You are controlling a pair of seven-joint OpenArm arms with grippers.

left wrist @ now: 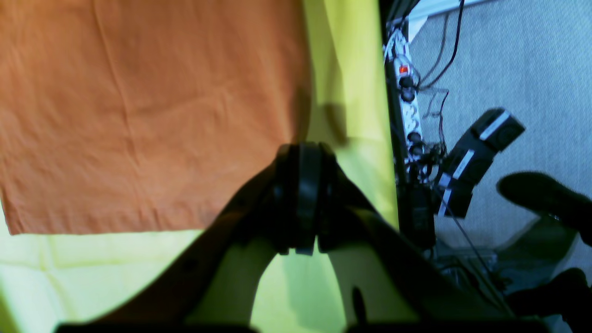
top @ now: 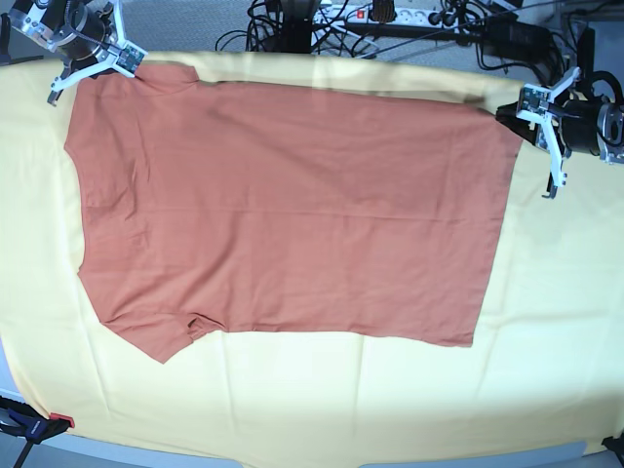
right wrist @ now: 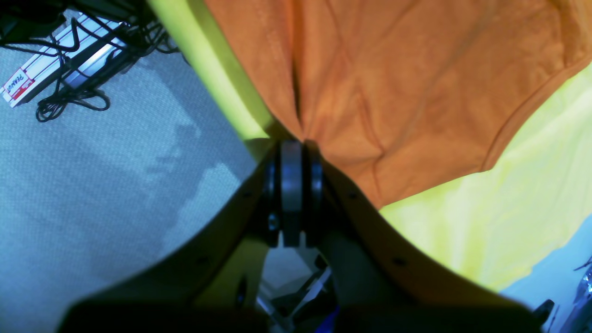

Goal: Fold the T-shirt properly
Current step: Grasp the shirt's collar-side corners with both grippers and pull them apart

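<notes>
T-shirt (top: pixel 292 210) flat on yellow cloth (top: pixel 322 400), mid frame. Thin, limp, light; prob. drapes, wrinkles. Best pinch at hem/shoulder corners. Left gripper (left wrist: pixel 303 201) jaws together, holding shirt corner. Right gripper (right wrist: pixel 296 194) clamped on shirt edge, upper left.

Table edges run out of frame
The yellow cloth (top: pixel 312 409) hides the tabletop; blurred cables (top: pixel 292 24) tangle behind its far edge.

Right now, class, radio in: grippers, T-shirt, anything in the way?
Left gripper shut at T-shirt corner. Right gripper shut, pinching shirt edge. Shirt flat on yellow cloth. Nothing in the way.
</notes>
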